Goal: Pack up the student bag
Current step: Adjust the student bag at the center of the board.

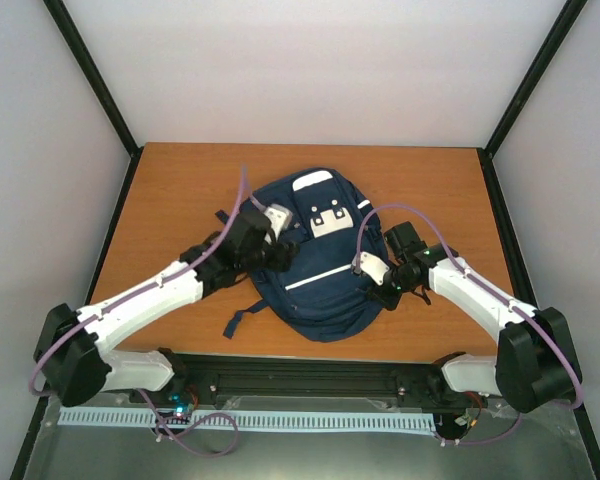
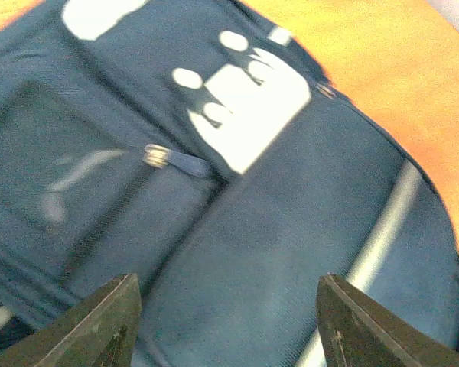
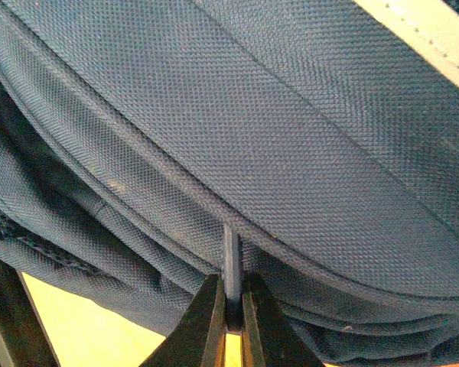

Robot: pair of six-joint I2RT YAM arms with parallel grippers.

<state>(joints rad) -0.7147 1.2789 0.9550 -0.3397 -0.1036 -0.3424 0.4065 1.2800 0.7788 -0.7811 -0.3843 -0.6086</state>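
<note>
One student bag (image 1: 315,265), a navy blue backpack, lies flat at the middle of the wooden table (image 1: 180,190), its top end pointing away from the arms. Its upturned face shows two white patches: a plain white patch (image 1: 312,182) near the top and a larger logo patch (image 1: 328,215) just below it. One thin pale stripe (image 1: 320,281) crosses the lower front. One dark strap (image 1: 242,318) trails off the near left corner onto the wood.

In the left wrist view, one zip pull (image 2: 168,158), a metal ring with a blue tab, lies on the fabric beside the logo patch. That picture is blurred, so finer detail is lost.

Two arms reach in, one from each side. The left gripper (image 2: 226,336) hangs over the bag's front with its two fingers (image 2: 111,321) partly open and only cloth showing between them. The right gripper (image 3: 231,317) is at the bag's right edge, and its two fingertips are pinched together on one thin dark tab (image 3: 232,264) that stands out from a seam between folds of the navy weave. Bare table shows below that edge.
</note>
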